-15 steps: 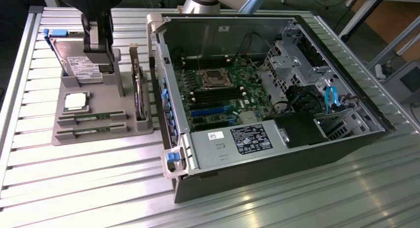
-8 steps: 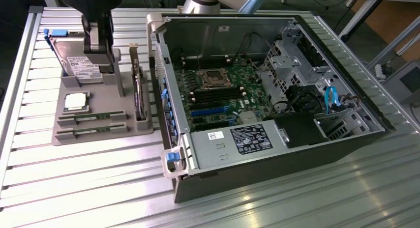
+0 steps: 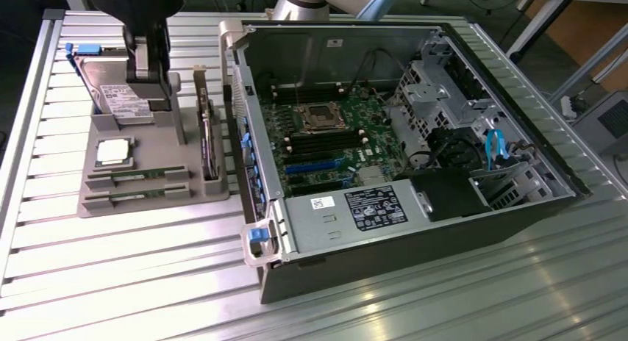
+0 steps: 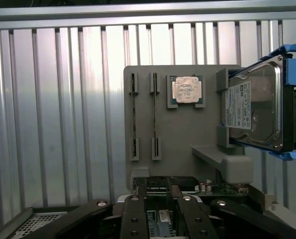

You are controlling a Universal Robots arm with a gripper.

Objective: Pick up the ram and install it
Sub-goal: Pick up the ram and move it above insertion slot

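Ram stick [image 3: 137, 176] stands on edge in a slotted cradle of the grey holder tray [image 3: 167, 159], with its twin [image 3: 135, 198] parallel just beside it. From the wrist view I read both as thin dark lines [image 4: 134, 117] [image 4: 155, 117] held by end clips.

The same tray carries a square metal-lidded processor [image 3: 113, 151] in a shallow pocket, a silver hard drive [image 3: 118, 95] with blue side rails propped upright, and a green expansion card [image 3: 206, 135] on edge.

I see the gripper [image 4: 160, 219] hanging above the ram end of the tray, apart from the sticks. Its black fingers are spread and hold nothing.

To the exterior view's right, the open computer case [image 3: 393, 231] exposes its green motherboard [image 3: 334, 135]. Everything rests on a ribbed aluminium table [image 3: 147, 282].
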